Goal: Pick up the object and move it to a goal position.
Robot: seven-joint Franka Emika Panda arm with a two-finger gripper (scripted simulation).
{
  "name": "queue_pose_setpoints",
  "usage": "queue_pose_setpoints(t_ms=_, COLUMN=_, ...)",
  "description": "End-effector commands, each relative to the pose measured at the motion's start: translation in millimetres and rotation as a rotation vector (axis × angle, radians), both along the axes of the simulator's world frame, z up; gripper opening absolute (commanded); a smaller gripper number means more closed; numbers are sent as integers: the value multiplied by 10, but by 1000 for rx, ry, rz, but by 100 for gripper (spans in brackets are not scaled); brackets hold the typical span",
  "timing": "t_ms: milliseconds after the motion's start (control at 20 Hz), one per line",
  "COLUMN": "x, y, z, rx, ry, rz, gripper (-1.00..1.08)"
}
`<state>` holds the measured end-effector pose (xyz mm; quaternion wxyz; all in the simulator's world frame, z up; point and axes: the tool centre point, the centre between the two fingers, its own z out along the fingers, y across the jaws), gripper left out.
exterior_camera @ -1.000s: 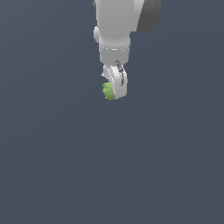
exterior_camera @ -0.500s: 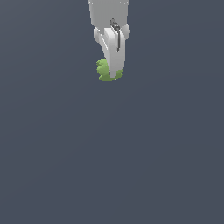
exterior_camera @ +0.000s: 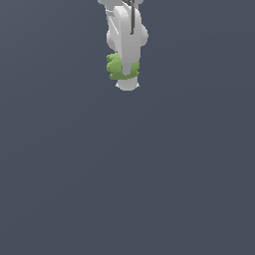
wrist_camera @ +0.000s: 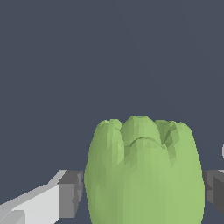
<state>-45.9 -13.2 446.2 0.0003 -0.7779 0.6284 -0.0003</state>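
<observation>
The object (exterior_camera: 116, 67) is a small light-green lumpy blob held near the top of the exterior view, sticking out from the white gripper (exterior_camera: 127, 82) toward that view's left. The gripper is shut on it and hangs from the arm that enters from above. In the wrist view the object (wrist_camera: 144, 170) fills the space between the two grey pads (wrist_camera: 71, 194), one pressed against each side. The far side of the blob is hidden behind the white finger in the exterior view.
Only a uniform dark grey-blue surface (exterior_camera: 127, 189) shows around and below the gripper. No goal marker or other object is in view.
The gripper has risen toward the top of the exterior view with the green object still clamped in it, and its wrist has turned somewhat.
</observation>
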Motion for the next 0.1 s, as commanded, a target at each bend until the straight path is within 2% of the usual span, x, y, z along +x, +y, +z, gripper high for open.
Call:
queue_pose_setpoints(t_ms=0, x=4, y=-3, z=27, rx=0, ry=1, rz=0, gripper=-100)
queue_pose_setpoints(t_ms=50, x=5, y=-3, z=29, rx=0, ry=1, rz=0, gripper=-100)
